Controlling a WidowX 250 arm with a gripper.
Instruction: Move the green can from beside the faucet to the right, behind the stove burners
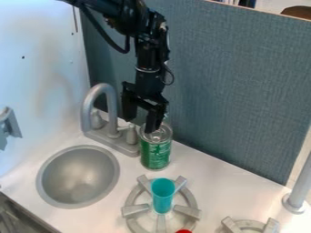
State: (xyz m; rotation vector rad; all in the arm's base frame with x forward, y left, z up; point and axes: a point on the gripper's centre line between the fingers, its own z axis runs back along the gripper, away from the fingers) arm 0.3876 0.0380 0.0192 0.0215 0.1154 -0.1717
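Observation:
The black gripper point(140, 124) hangs pointing down at upper centre, between the faucet and a green can point(156, 152). Its two fingers stand apart and open, with nothing held between them. The right fingertip overlaps the can's silver top; whether it touches cannot be told. Upright on the counter, the can is just right of the faucet base. In front of it, a teal cup point(163, 195) stands on the grey stove burner point(135, 210).
A grey faucet point(107, 92) rises close to the gripper's left, behind the round sink point(79, 176). Behind the counter stands a blue-grey panel point(237, 91). Part of a red object point(183, 231) shows at the bottom edge, and a grey post point(300, 189) stands at right.

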